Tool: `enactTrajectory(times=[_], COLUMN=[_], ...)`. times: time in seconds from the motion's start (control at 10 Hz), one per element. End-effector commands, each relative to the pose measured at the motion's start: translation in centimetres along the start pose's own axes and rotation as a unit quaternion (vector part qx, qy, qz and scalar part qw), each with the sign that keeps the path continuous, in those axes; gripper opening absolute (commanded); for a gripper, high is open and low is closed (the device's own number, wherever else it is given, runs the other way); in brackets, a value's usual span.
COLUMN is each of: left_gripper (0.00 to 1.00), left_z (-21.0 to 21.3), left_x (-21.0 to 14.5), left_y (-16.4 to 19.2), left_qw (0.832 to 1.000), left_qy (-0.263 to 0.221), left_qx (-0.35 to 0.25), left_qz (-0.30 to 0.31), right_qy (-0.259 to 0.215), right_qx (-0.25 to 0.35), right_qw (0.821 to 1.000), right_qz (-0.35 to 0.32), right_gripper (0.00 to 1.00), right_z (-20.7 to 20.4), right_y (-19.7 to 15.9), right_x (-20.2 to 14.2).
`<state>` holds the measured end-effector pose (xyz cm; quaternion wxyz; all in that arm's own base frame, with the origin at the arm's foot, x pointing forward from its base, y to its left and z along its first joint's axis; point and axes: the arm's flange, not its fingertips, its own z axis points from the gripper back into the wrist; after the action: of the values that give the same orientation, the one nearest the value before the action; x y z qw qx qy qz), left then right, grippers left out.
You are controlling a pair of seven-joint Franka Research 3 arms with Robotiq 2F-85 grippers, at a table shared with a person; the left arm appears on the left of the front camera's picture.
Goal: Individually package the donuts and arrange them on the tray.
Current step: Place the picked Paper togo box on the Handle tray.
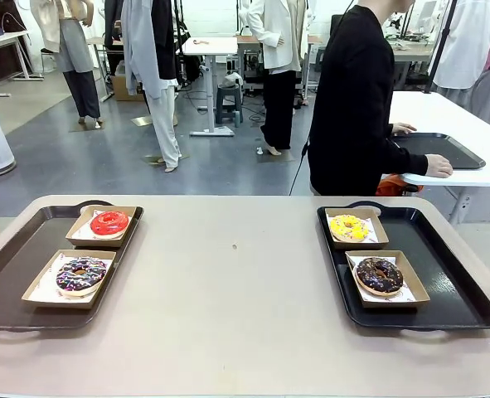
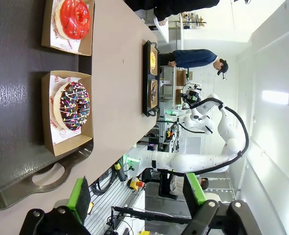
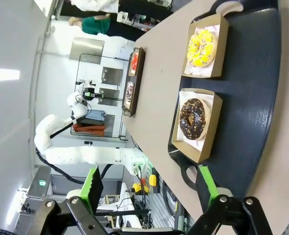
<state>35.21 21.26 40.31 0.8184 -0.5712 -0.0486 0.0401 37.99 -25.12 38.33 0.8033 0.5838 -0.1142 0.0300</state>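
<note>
Four donuts lie in shallow cardboard boxes on two black trays. On the left tray (image 1: pixel 12 274) are the red donut (image 1: pixel 109 222) (image 2: pixel 75 18) and the dark sprinkled donut (image 1: pixel 80 275) (image 2: pixel 76 106). The right tray (image 1: pixel 456 290) carries the yellow donut (image 1: pixel 349 227) (image 3: pixel 201 47) and the chocolate-brown donut (image 1: pixel 380 275) (image 3: pixel 193 119). My left gripper (image 2: pixel 137 193) hangs open off the near side of the left tray, holding nothing. Open and empty too, my right gripper (image 3: pixel 150 185) is off the near side of the right tray (image 3: pixel 254 98).
The beige table (image 1: pixel 236 282) is bare between the trays. A person in black (image 1: pixel 356 108) stands at the far side, turned to a white side table (image 1: pixel 468 124) with both hands at another black tray (image 1: pixel 443 149).
</note>
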Motion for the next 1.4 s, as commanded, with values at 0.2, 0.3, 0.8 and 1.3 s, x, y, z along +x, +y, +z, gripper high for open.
enactTrajectory(times=[0.2, 0.3, 0.8, 1.3], left_gripper=[1.00, 1.00, 1.00, 1.00], left_z=[0.08, 0.08, 0.08, 0.08], left_x=[-0.08, -0.08, -0.08, -0.08], left_y=[-0.13, -0.13, -0.13, -0.13], left_qw=[1.000, 1.000, 1.000, 1.000], left_qy=[-0.002, -0.002, -0.002, -0.002], left_qx=[-0.001, -0.001, -0.001, -0.001], left_qz=[-0.002, -0.002, -0.002, -0.002], right_qy=[-0.002, -0.002, -0.002, -0.002], right_qx=[-0.001, -0.001, -0.001, -0.001], right_qw=[1.000, 1.000, 1.000, 1.000], right_qz=[-0.018, -0.018, -0.018, -0.018], right_gripper=[1.00, 1.00, 1.00, 1.00], right_z=[0.17, 0.17, 0.17, 0.17], right_y=[0.16, 0.16, 0.16, 0.16], right_x=[-0.09, -0.09, -0.09, -0.09])
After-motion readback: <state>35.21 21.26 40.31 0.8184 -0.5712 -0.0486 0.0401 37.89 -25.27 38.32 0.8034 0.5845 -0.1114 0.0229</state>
